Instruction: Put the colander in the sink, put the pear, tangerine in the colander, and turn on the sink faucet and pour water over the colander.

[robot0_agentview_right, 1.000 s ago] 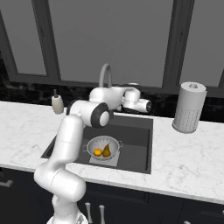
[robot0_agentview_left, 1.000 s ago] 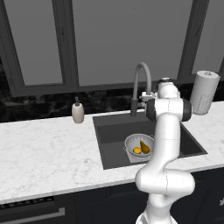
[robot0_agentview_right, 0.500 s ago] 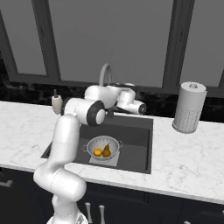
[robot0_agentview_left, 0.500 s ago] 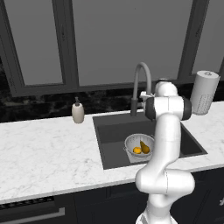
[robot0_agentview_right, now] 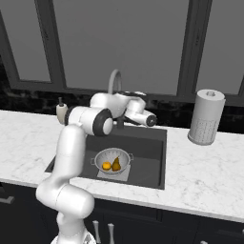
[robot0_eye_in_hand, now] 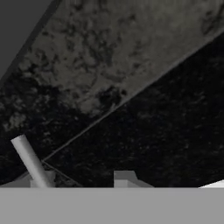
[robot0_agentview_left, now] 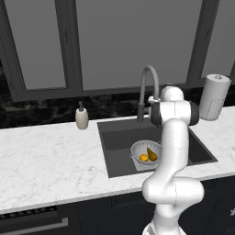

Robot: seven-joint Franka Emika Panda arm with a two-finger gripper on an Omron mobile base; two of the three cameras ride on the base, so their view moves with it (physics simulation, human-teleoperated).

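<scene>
The silver colander (robot0_agentview_left: 146, 152) (robot0_agentview_right: 113, 155) stands on the floor of the dark sink (robot0_agentview_left: 118, 137) (robot0_agentview_right: 148, 143). Inside it lie the orange tangerine (robot0_agentview_left: 143, 158) (robot0_agentview_right: 106, 166) and the pear (robot0_agentview_left: 152, 154) (robot0_agentview_right: 116, 163). The grey gooseneck sink faucet (robot0_agentview_left: 148, 82) (robot0_agentview_right: 113, 80) arches over the back of the basin. My hand (robot0_agentview_right: 138, 112) hovers at the faucet's base, behind the sink. In the hand view my gripper (robot0_eye_in_hand: 83, 181) faces the dark backsplash, its fingertips (robot0_eye_in_hand: 126, 178) apart with nothing between them. A thin grey rod (robot0_eye_in_hand: 29, 161) rises beside the left tip. Water is out of view.
A beige soap bottle (robot0_agentview_left: 81, 118) (robot0_agentview_right: 61, 110) stands on the white marble counter (robot0_agentview_left: 50, 160) left of the sink. A paper-towel roll (robot0_agentview_left: 215, 96) (robot0_agentview_right: 206, 116) stands to the right. Dark windows and a black backsplash close off the back.
My hand has shifted slightly near the faucet's base. The colander and both fruits have stayed put.
</scene>
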